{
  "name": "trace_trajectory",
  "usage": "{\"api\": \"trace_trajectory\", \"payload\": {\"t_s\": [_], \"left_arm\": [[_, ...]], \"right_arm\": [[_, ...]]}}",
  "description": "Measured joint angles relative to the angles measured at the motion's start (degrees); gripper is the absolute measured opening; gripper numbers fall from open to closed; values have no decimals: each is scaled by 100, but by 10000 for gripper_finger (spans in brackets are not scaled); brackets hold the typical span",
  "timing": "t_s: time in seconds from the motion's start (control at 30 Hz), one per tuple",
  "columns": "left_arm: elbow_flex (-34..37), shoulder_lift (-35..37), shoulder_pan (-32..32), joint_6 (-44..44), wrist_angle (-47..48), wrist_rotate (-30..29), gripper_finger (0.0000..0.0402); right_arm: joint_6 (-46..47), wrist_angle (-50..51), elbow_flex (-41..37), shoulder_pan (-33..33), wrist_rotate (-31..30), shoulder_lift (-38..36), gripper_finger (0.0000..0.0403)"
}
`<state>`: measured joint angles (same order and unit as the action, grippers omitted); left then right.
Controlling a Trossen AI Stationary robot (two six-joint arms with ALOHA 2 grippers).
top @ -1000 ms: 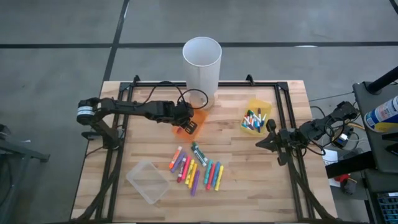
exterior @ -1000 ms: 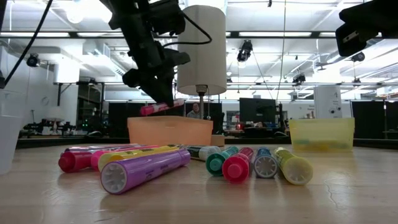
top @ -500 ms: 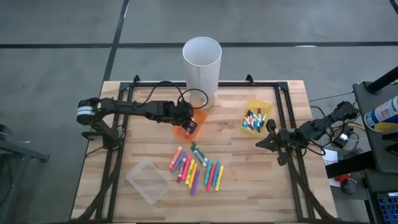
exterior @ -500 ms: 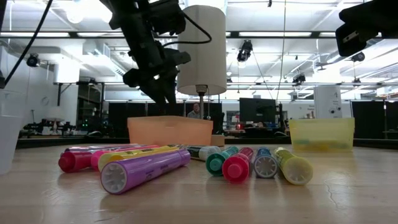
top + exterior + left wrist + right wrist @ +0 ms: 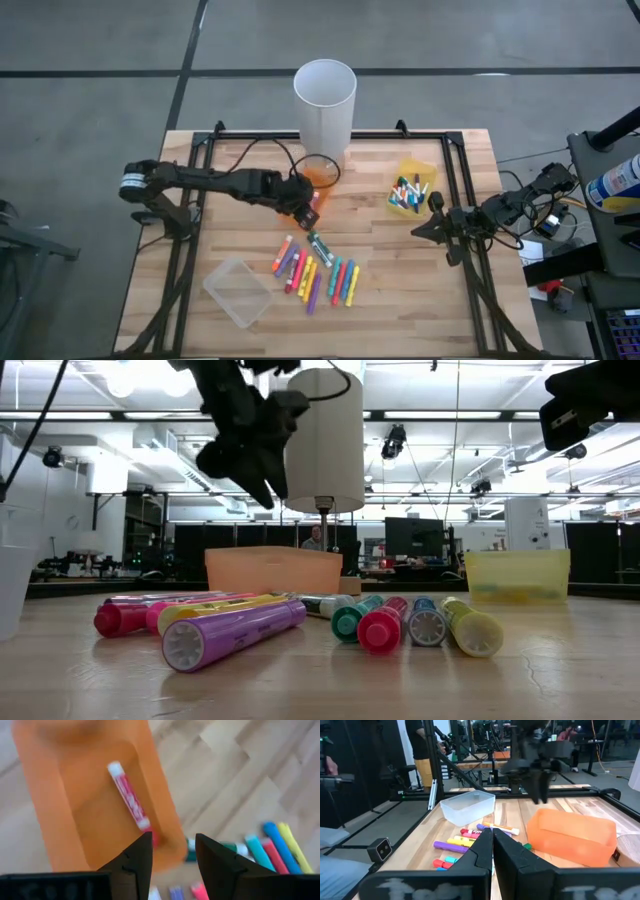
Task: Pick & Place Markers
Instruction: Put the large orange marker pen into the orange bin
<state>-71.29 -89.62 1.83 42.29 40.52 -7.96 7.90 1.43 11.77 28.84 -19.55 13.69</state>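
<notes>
Several coloured markers (image 5: 315,272) lie in a loose row on the wooden table, close in the low view (image 5: 300,622). One pink marker (image 5: 129,797) lies flat on the floor of the orange bin (image 5: 60,820). My left gripper (image 5: 172,840) hangs open above the bin's near end (image 5: 306,208), with nothing between its fingers; in the low view (image 5: 268,490) it is well above the bin (image 5: 273,568). My right gripper (image 5: 492,837) waits shut at the table's right edge (image 5: 438,222).
A yellow bin (image 5: 412,190) holding several markers stands at the right. A clear bin (image 5: 238,290) sits at the near left. A tall white cylinder (image 5: 325,100) stands at the far edge, just behind the orange bin. Black frame rails run along the table's sides.
My left gripper has opened and let go of the pink marker, which has dropped into the orange bin. It has then risen clear of the bin and drawn a little toward the table's near edge.
</notes>
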Motion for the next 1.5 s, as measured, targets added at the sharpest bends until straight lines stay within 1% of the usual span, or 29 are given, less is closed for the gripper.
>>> {"api": "trace_trajectory", "payload": {"t_s": [0.13, 0.33, 0.47, 0.63, 0.77, 0.9, 1.03, 1.3, 1.5], "left_arm": [[-9, 4, -414, 372, 342, 160, 142], [31, -7, -967, 1055, 915, 131, 142], [32, -7, -1283, 1437, 946, -104, 142], [68, -7, -1600, 1469, 944, -657, 142], [215, -11, -1764, 1833, 910, -692, 142], [565, -13, -1872, 2293, 888, -456, 142], [986, -13, -1904, 2685, 621, -359, 142], [1711, -15, -1904, 2729, -559, -305, 142], [1819, -50, -1904, 2792, -620, -386, 142]], "right_arm": [[1, 0, 0, 2, 1, 0, 9], [0, 0, 0, 2, 1, 0, 9], [1, 0, 0, 2, 0, 0, 9], [2, 0, 0, 2, 2, 0, 9], [0, 0, 0, 2, 0, 0, 9], [1, 0, 0, 2, 1, 0, 9], [2, 0, 0, 2, 0, 0, 9], [1, 0, 0, 2, 0, 0, 9], [1, 0, 0, 0, 0, 0, 9]]}}
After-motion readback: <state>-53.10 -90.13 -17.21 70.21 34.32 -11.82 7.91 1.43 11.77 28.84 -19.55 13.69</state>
